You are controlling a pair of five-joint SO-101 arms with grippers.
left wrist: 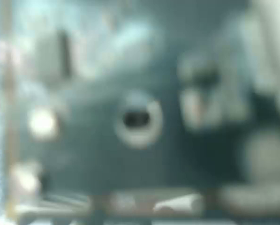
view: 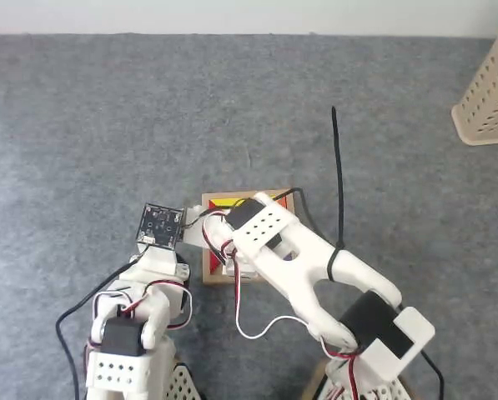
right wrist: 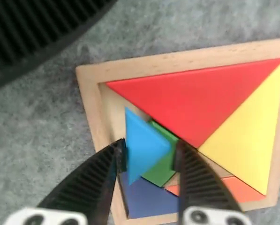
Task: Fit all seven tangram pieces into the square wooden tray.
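The square wooden tray (right wrist: 177,58) lies on grey carpet and holds a big red triangle (right wrist: 196,103), a yellow triangle (right wrist: 247,145), an orange piece (right wrist: 238,187), a dark blue piece (right wrist: 149,199) and a green piece (right wrist: 163,171). A light blue triangle (right wrist: 142,145) rests tilted on top of the green and dark blue pieces. My right gripper (right wrist: 149,157) is shut on this blue triangle, one finger at each side. In the high view the right arm (view: 265,229) covers most of the tray (view: 208,200). The left arm (view: 153,267) stands just beside the tray's left edge.
A beige perforated basket (view: 490,92) stands at the far right. A thin black cable (view: 339,167) sticks up beyond the tray. A black ribbed part (right wrist: 32,33) lies close to one tray corner. Open carpet stretches across the far half.
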